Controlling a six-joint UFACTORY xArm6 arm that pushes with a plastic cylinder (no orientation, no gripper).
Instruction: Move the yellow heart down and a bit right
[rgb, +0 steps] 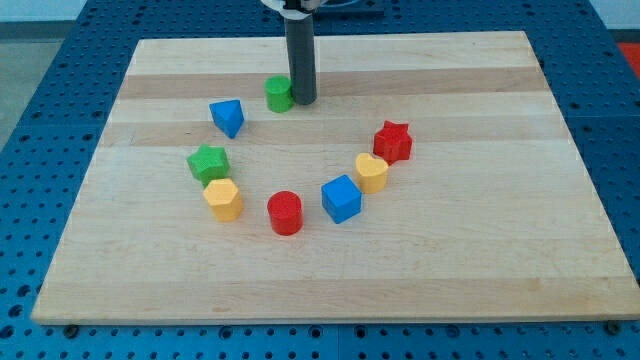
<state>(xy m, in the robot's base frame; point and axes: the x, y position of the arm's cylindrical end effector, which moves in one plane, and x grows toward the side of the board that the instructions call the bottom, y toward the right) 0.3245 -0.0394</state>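
Note:
The yellow heart (371, 172) lies right of the board's centre, between the red star (393, 141) up to its right and the blue cube (341, 198) down to its left, touching or nearly touching both. My tip (302, 100) stands near the view's top, right beside the green cylinder (279, 94) on its right side. The tip is far up and left of the yellow heart.
A blue block (228, 117), a green star (208, 162), a yellow hexagon (223, 199) and a red cylinder (285, 213) form an arc on the left and bottom. The wooden board (480, 260) lies on a blue perforated table.

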